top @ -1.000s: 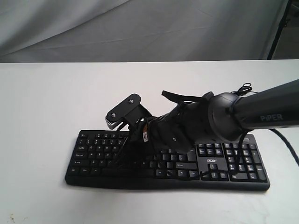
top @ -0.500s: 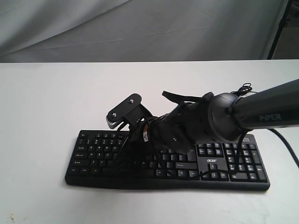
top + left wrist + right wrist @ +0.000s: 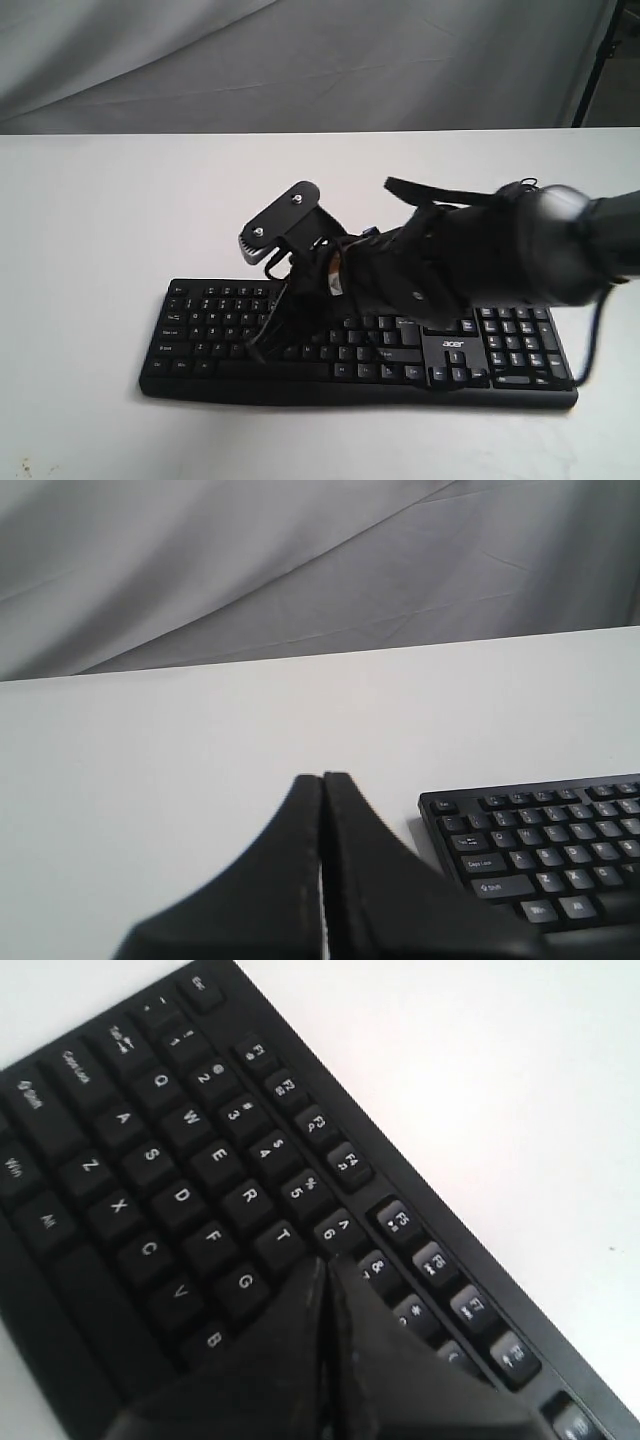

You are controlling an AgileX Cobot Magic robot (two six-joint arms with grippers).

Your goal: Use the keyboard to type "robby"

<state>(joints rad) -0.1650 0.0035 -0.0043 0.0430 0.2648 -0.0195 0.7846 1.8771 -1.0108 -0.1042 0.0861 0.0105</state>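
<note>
The black keyboard (image 3: 210, 320) lies flat on the white table (image 3: 100, 220), with its "acer" logo (image 3: 453, 345) at the right. My right gripper (image 3: 258, 350) reaches in from the right and points down over the left-middle keys. In the right wrist view the right gripper (image 3: 326, 1260) is shut and empty, its tips just above the keyboard (image 3: 180, 1160) between the T and 6 keys, hiding the key beneath. My left gripper (image 3: 323, 777) is shut on nothing and hangs over bare table beside the left end of the keyboard (image 3: 540, 860). The exterior view does not show it.
A grey cloth backdrop (image 3: 300, 60) hangs behind the table. A dark stand pole (image 3: 600, 60) rises at the back right. The right arm's bulk (image 3: 480, 265) covers the keyboard's middle and upper right part.
The right arm has swung up and to the right, blurred by motion, and its wrist camera bracket has risen. The keyboard has not moved.
</note>
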